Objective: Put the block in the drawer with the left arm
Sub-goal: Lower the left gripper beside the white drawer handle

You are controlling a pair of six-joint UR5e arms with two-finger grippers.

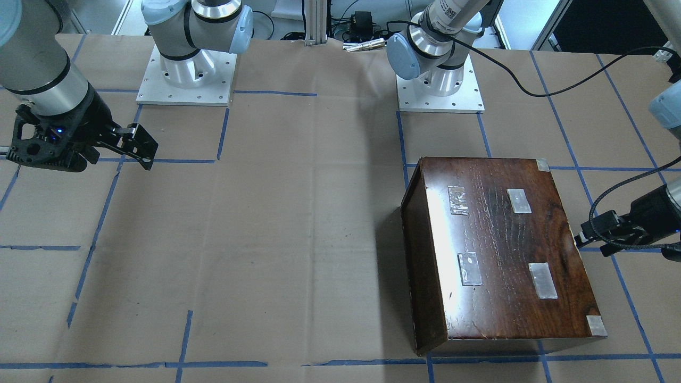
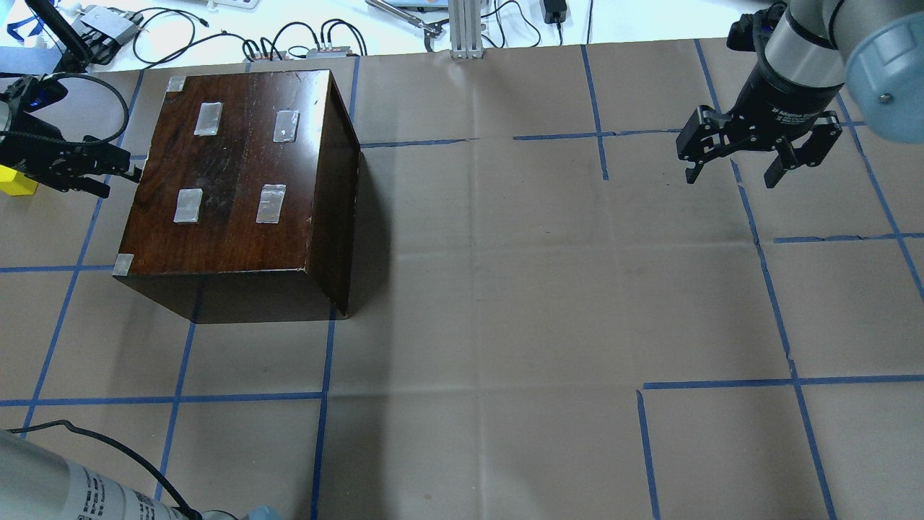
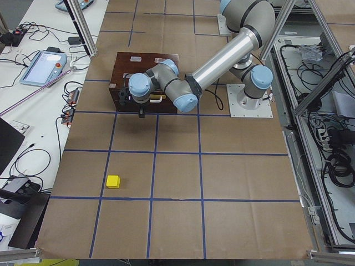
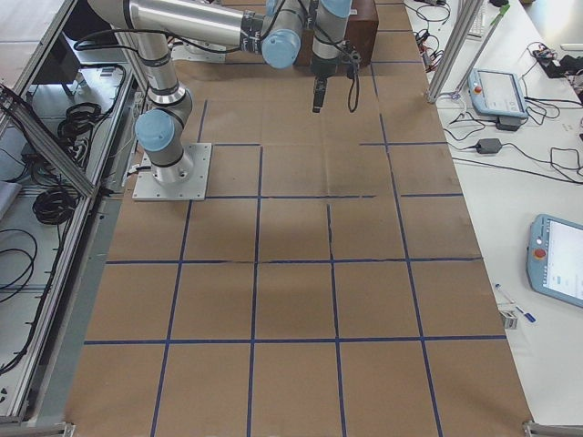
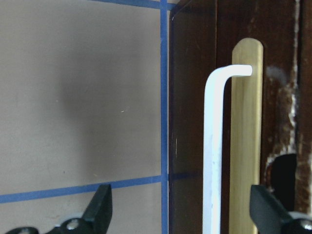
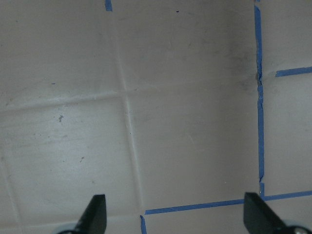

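Front-facing view: left gripper (image 1: 606,236) sits level with the box (image 1: 500,250), just beside its right-hand face. Right gripper (image 1: 135,148) hangs well apart over bare tabletop (image 1: 298,239), fingers spread.

Overhead view: the block (image 2: 14,182) lies on the tabletop at the left edge, partly hidden behind the left gripper. It is not in the drawer.

Left side view: the block is well apart from the box, two grid squares out. No drawer shows pulled out, so opening it is likely your step in hand.

Right side view: the right arm is far from the work. Leave it parked.

Left wrist view: fingers (image 5: 103,204) are wide open, straddling the white handle (image 5: 213,146) on the drawer (image 5: 280,73) front, not touching it. The handle sits right of centre between them, so shift that way before closing. Close fully, then pull straight out, square to the front. A skewed pull could drag the box or jam the drawer.

Right wrist view: fingers wide, nothing between them.
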